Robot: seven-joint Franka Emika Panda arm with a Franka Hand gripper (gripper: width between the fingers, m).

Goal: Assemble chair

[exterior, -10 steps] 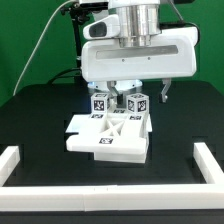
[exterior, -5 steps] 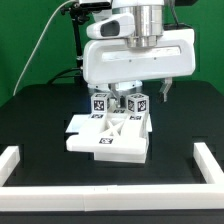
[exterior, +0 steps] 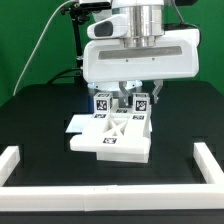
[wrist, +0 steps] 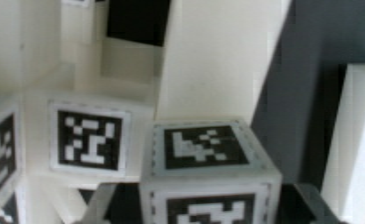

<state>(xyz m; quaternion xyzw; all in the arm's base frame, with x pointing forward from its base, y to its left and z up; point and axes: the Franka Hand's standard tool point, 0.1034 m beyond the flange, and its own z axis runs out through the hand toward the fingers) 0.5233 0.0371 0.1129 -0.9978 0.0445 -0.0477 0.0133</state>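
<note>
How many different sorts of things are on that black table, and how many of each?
White chair assembly with upright tagged blocks: 1
Upright tagged blocks on it: 2
White border rail along the table edges: 1
Robot gripper on the right block: 1
Pale flat piece by the chair's left side: 1
Total: 6

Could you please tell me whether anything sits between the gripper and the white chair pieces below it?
The right tagged block does. The gripper is closed on the right one of the two tagged blocks standing on the flat chair panel, with no other object between them. The black table around the pieces shows only the white border rail at its edge and a pale flat piece by the chair's left side.
</note>
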